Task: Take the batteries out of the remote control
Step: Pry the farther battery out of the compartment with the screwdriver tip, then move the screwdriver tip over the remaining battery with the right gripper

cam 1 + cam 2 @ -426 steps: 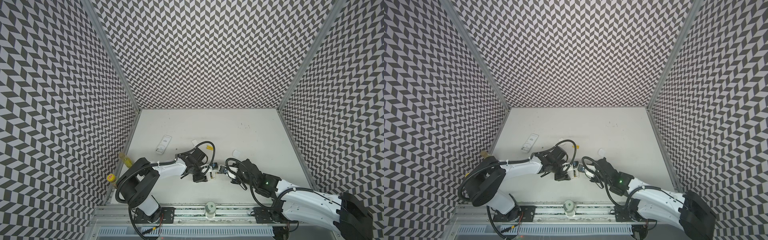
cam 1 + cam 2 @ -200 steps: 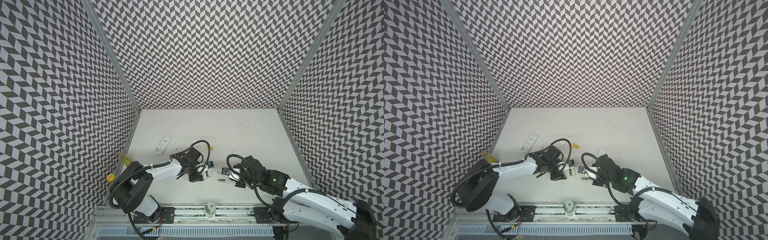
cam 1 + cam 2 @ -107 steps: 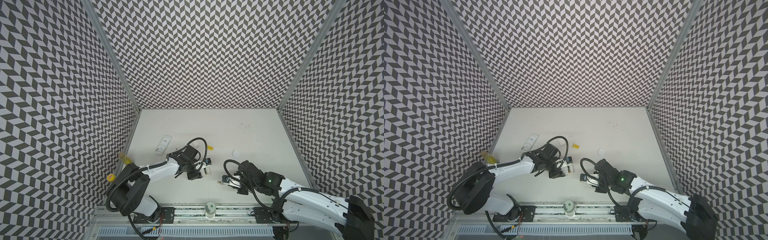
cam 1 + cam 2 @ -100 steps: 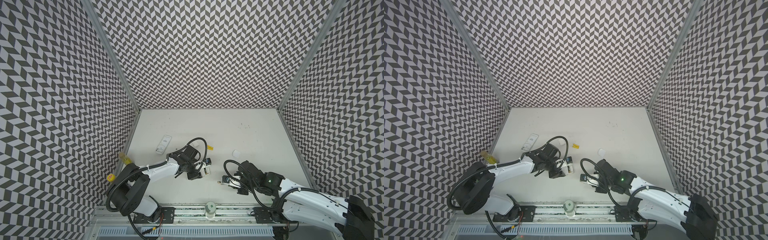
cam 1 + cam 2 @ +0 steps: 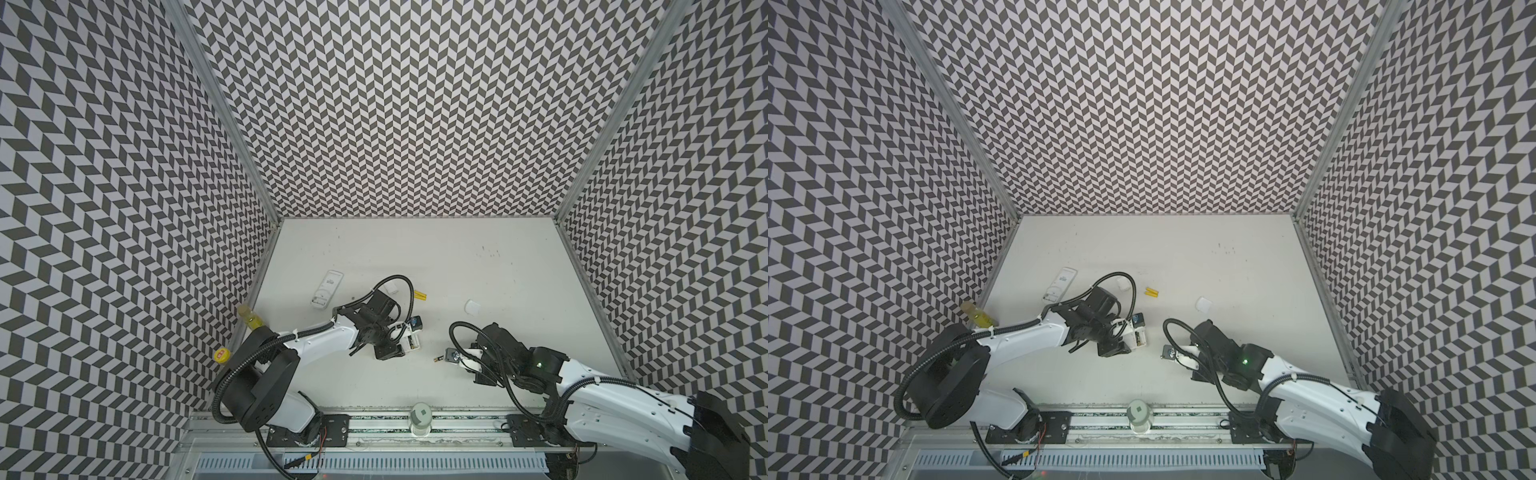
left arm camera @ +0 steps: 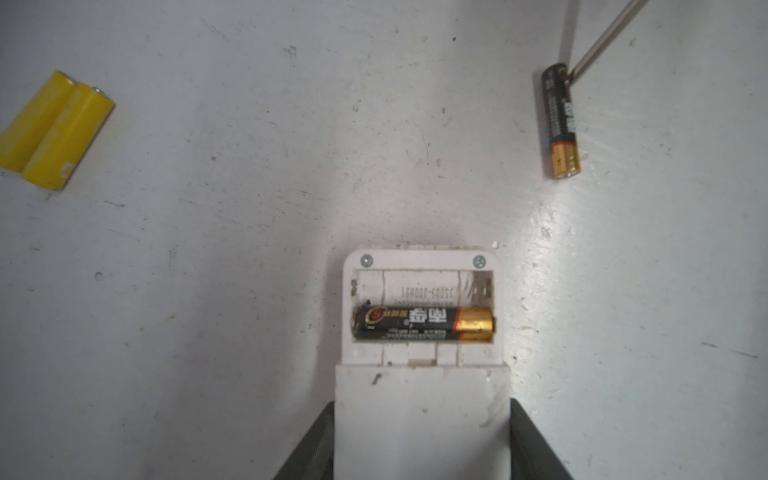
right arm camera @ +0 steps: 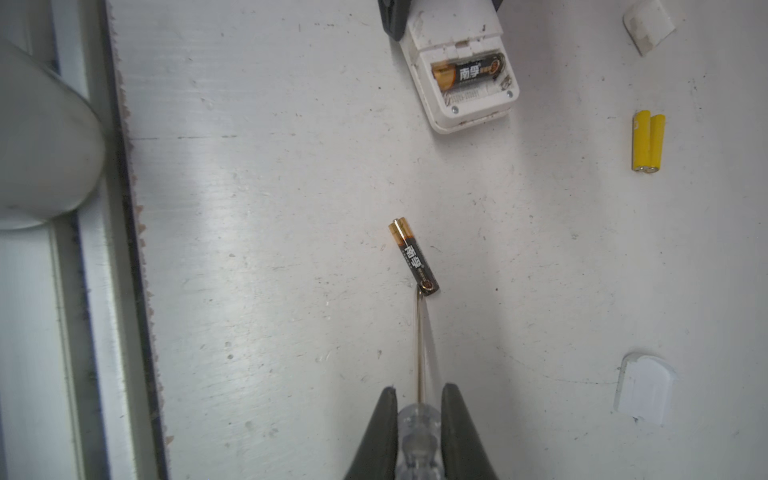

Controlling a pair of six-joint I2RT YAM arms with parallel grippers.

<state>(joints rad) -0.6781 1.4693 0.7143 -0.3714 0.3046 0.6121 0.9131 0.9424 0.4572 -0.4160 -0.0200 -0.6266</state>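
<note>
The left gripper (image 6: 422, 440) grasps the remote (image 6: 419, 374), whose open bay holds one black cell (image 6: 419, 324) beside an empty slot. The yellow pair (image 6: 54, 129) lies apart from the remote. Right of the remote, the loose cell (image 7: 413, 257) now lies clear, just dragged out (screwdriver (image 7: 419, 345) tip touching its end), right gripper (image 7: 419, 399) clenched on the handle; one cell remains to pull

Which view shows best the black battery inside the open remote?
The left wrist view: the black battery sits close and sharp, label and gold end plain. In the right wrist view the black battery is whole but smaller. In both top views the black battery is a tiny speck.
</note>
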